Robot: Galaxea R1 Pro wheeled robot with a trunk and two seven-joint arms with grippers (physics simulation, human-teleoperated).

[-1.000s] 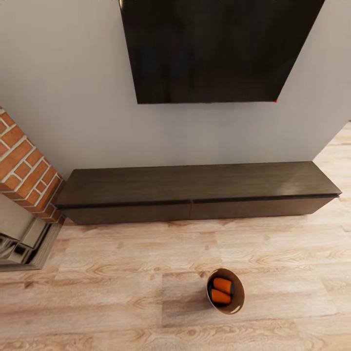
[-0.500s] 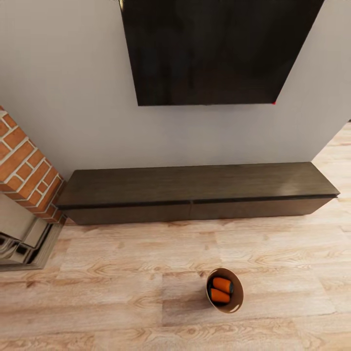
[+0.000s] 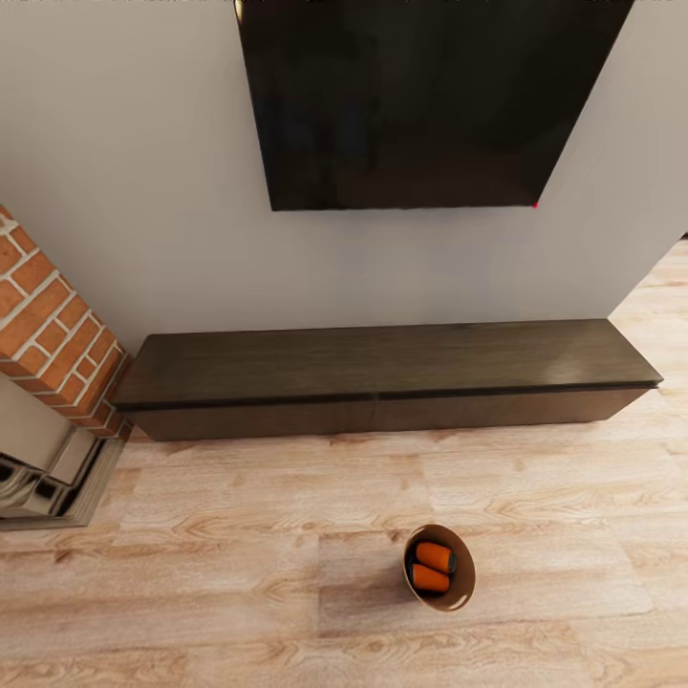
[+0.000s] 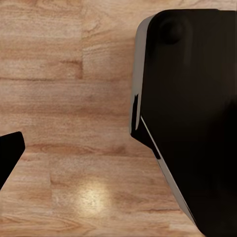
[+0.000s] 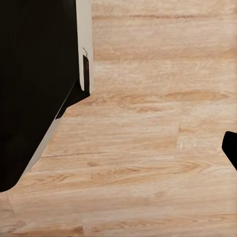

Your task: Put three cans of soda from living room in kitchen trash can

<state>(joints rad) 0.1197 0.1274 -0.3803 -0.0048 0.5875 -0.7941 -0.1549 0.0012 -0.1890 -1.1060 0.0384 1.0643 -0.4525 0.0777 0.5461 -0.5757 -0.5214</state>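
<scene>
Two orange soda cans (image 3: pixel 435 568) lie inside the trash can (image 3: pixel 457 596) on the wood floor (image 3: pixel 239 535) (before a dark TV bench (image 3: pixel 382 377)); neither claw's opening can be told.

In both wrist views the robot's body (image 4: pixel 192 113) is a glossy black shell edged in pale grey.
</scene>
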